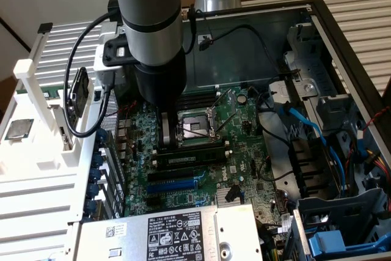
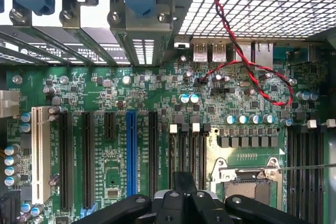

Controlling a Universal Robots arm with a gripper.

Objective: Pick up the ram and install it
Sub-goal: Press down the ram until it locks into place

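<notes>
My gripper (image 1: 165, 134) points straight down at the motherboard (image 1: 244, 151) inside the open computer case. Its fingers are shut, and their tips sit at the end of the black memory slots (image 1: 189, 158) beside the processor socket (image 1: 194, 126). A long dark stick, apparently the ram (image 1: 194, 147), lies seated in the slot farthest from the socket. I cannot tell whether the fingertips touch it. In the wrist view the gripper (image 2: 184, 179) is shut, just over the memory slots (image 2: 187, 150) with the socket (image 2: 247, 177) alongside.
A square silver processor chip (image 1: 18, 128) rests on the white rack at the exterior view's left. The power supply (image 1: 171, 236) borders the board at the front. Blue cables (image 1: 308, 129) and a drive cage (image 1: 342, 224) crowd the exterior view's right. A red-and-black wire (image 2: 247, 61) loops over the board.
</notes>
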